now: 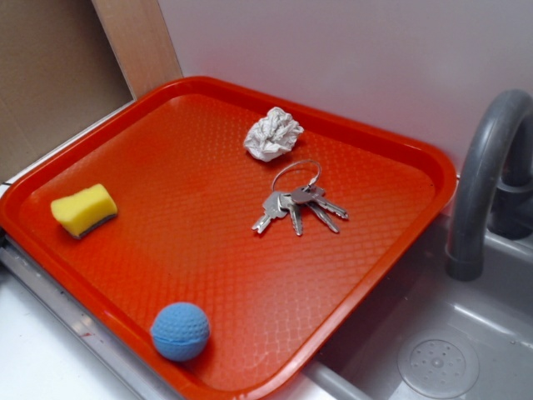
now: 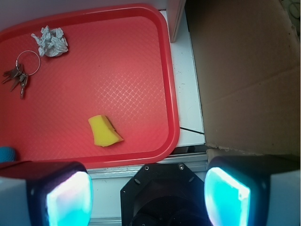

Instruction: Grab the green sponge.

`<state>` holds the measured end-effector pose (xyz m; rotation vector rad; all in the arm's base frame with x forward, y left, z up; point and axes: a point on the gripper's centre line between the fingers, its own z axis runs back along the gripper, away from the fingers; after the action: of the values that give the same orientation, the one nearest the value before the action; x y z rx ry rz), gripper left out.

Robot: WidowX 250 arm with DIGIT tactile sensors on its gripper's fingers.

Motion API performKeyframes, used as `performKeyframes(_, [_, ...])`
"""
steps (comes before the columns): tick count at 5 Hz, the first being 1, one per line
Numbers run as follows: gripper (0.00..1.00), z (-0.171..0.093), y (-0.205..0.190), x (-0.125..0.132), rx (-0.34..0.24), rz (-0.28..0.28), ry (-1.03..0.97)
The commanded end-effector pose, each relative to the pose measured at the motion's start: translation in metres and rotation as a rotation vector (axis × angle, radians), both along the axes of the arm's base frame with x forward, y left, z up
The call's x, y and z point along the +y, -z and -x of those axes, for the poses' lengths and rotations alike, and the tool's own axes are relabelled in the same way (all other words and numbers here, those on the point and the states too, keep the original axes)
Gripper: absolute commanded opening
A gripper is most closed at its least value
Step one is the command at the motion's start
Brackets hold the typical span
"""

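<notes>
The sponge (image 1: 84, 210) is a small yellow foam block with wavy sides and a thin dark layer at its base. It lies on the orange-red tray (image 1: 208, 267) near the tray's left edge. In the wrist view the sponge (image 2: 104, 131) lies near the tray's lower right corner. My gripper (image 2: 148, 197) is high above, off the tray's edge, with its jaws wide apart and nothing between them. Its glowing cyan pads (image 2: 69, 200) frame a black base below. The gripper does not show in the exterior view.
A blue dimpled ball (image 1: 180, 331) sits near the tray's front edge. A bunch of keys (image 1: 298, 202) and a crumpled paper wad (image 1: 272, 133) lie toward the back. A grey faucet (image 1: 483, 183) and sink (image 1: 433, 358) stand right. Cardboard (image 2: 244, 75) lies beside the tray.
</notes>
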<state>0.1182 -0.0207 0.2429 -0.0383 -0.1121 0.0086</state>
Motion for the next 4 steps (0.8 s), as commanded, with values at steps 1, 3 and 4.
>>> performKeyframes(1, [1.0, 0.0, 0.0, 0.0, 0.0, 0.0, 0.0])
performKeyframes(3, [1.0, -0.008, 0.038, -0.042, -0.066, -0.044, 0.17])
performKeyframes(4, [1.0, -0.017, 0.072, -0.059, -0.082, -0.026, 0.224])
